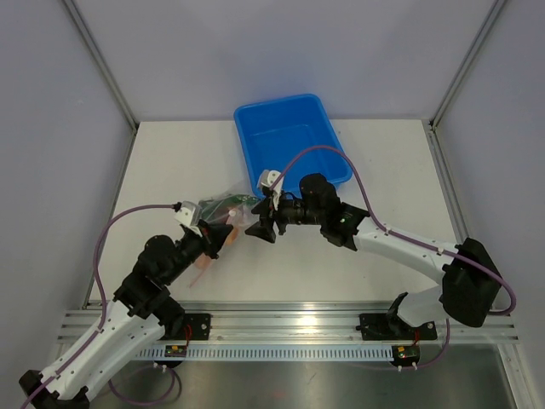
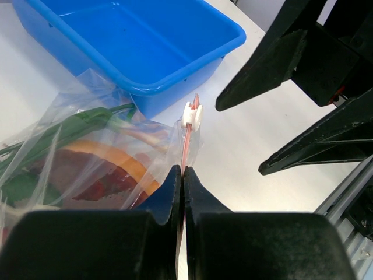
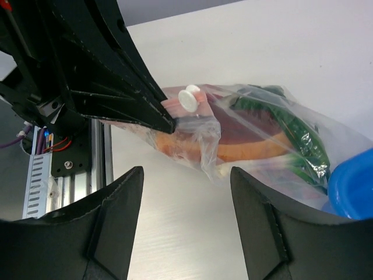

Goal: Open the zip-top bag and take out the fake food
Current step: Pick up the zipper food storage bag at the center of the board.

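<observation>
The clear zip-top bag (image 1: 223,207) hangs above the table in front of the blue tub. Through the plastic I see fake food: an orange slice (image 2: 119,158), red pieces (image 2: 102,185) and a green piece (image 3: 291,125). My left gripper (image 2: 183,170) is shut on the bag's pinkish zip strip (image 2: 186,146), just below the white slider (image 2: 192,115). My right gripper (image 3: 186,181) stands open just short of the bag's mouth, with bare table between its fingers (image 3: 116,216). The slider (image 3: 189,97) sits a little beyond its fingertips. In the top view the two grippers (image 1: 228,236) (image 1: 257,227) nearly meet.
A blue plastic tub (image 1: 289,141) stands behind the bag, touching or nearly touching it, with nothing visible in it. The aluminium rail (image 1: 289,328) with both arm bases runs along the near edge. Grey walls enclose the table on three sides.
</observation>
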{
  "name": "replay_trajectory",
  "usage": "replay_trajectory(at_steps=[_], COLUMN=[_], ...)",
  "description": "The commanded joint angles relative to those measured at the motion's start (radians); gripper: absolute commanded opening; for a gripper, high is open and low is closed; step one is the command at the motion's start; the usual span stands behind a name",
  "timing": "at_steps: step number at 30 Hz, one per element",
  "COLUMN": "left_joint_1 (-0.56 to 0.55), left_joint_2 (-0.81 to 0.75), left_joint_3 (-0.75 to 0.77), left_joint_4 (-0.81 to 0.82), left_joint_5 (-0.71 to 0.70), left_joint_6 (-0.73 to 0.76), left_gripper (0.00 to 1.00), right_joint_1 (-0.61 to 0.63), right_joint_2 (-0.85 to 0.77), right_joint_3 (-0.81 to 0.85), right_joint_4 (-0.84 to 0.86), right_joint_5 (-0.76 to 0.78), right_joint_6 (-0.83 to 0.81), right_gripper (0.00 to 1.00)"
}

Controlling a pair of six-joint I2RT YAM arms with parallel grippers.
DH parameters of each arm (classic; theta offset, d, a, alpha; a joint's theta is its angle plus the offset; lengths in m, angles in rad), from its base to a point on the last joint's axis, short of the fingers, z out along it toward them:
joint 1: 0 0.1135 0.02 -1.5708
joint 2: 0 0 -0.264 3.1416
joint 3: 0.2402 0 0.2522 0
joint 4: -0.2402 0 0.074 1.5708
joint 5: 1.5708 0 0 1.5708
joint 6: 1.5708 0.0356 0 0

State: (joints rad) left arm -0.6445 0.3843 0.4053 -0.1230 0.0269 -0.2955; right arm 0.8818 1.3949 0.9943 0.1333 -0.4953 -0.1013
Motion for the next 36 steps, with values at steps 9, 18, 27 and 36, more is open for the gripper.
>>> replay_trajectory(at_steps=[9, 18, 27, 36], left_joint_1=[-0.003, -0.003, -0.003, -0.003], left_joint_2=[-0.016, -0.015, -0.009, -0.010], left_joint_3=[0.027, 0.027, 0.030, 0.032], left_joint_4=[0.092, 0.092, 0.100, 0.094], left_joint_5=[0.082, 0.094, 0.120, 0.111], left_joint_6=[-0.002, -0.002, -0.005, -0.007], left_gripper=[0.00, 0.00, 0.00, 0.00], right_joint_1=[-0.004, -0.006, -0.006, -0.006], right_joint_2=[0.053, 0.069, 0.072, 0.072], right_joint_3=[-0.062, -0.097, -0.092, -0.089], right_joint_4=[0.354, 0.443, 0.448, 0.431], right_joint_5=[0.020, -0.091, -0.103, -0.118], right_joint_6=[0.000, -0.006, 0.015, 0.026], right_gripper=[0.70, 0.67, 0.42, 0.11])
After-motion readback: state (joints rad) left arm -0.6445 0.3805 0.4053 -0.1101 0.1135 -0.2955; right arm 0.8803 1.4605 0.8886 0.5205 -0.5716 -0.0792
